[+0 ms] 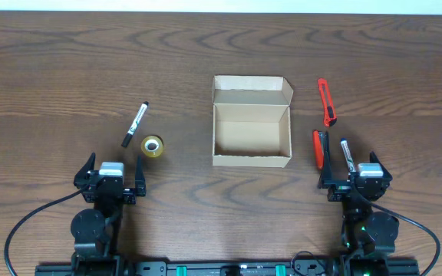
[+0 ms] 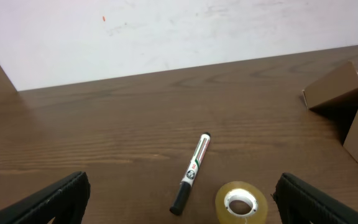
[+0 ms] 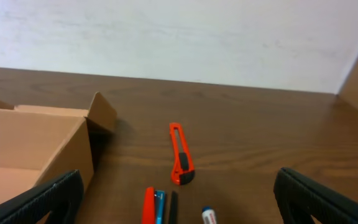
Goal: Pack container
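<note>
Along the near edge of the dark wood-grain worktop (image 1: pixel 52 61), both arms folded low, pointing toward the far edge. Toward the near left corner, left pincer (image 1: pixel 115 165), spread wide, gripping nothing; in its wrist view, the two black fingers (image 2: pixel 55 199) at the lower corners. Toward the near right corner, right pincer (image 1: pixel 351 172), likewise wide apart, nothing between its fingers. Just beyond the left pincer, yellowish tape roll (image 1: pixel 153 146) lying flat, then black-and-white marker (image 1: pixel 136 123) slanting away toward the far edge, the two near but apart. Just ahead of the right pincer, slim red item (image 1: pixel 318 147) and blue-tipped pen (image 1: pixel 345 153) side by side, cut off by the lower frame edge in the right wrist view and too small to name surely. Mid-worktop, between the two groups, container (image 1: pixel 252 160), open-topped, lid flap standing up on its far side. Off its far right corner, orange utility knife (image 1: pixel 326 103), apart from the box. Beyond the far edge, plain pale wall (image 3: pixel 179 37). Arm bases cut off at the bottom of the overhead view.
</note>
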Controlling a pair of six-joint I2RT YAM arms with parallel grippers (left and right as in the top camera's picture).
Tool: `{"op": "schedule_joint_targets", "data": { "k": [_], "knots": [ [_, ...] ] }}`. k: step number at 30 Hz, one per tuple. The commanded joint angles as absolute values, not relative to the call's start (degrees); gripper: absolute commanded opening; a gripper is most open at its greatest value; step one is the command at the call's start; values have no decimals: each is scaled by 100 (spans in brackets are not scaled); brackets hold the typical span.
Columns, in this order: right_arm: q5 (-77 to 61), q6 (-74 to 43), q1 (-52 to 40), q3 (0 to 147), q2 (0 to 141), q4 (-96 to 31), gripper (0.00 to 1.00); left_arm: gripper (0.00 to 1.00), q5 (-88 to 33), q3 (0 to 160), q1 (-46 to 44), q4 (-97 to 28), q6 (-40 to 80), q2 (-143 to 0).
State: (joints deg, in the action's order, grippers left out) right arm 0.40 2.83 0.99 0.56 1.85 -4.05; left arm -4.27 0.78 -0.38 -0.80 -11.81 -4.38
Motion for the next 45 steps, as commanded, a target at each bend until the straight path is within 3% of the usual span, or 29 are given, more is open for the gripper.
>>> {"op": "schedule_joint_targets", "data": {
  "k": [1, 6, 15, 20, 26, 33, 35, 37, 45],
  "knots": [
    [16, -473, 34, 32, 311, -419, 99, 95, -432, 25, -1, -403, -1157, -397],
    [-128, -1439, 34, 67, 386, -429, 99, 95, -416, 25, -1, -401, -1160, -397],
    [-67, -1026, 47, 1452, 1651, -1308, 99, 95, -410, 25, -1, -403, -1157, -397],
    [-484, -513, 47, 3183, 3507, -2381, 99, 95, -410, 25, -1, -403, -1157, -397],
    [-1188, 895, 56, 5968, 5883, -4335, 99, 95, -408, 25, -1, -403, -1157, -397],
    [-1022, 1321, 604, 8486, 7616, -6361, 99, 95, -410, 25, -1, -403, -1157, -397],
    [-397, 1398, 766, 8997, 8042, -7102, 99, 95, -410, 25, -1, -403, -1155, -397],
    [366, 1278, 819, 9303, 8438, -7749, 95, 95, -410, 25, -1, -403, -1155, -397],
    [311, 1210, 794, 8731, 8770, -7585, 86, 95, -410, 25, -1, -403, -1157, -397]
  ]
}}
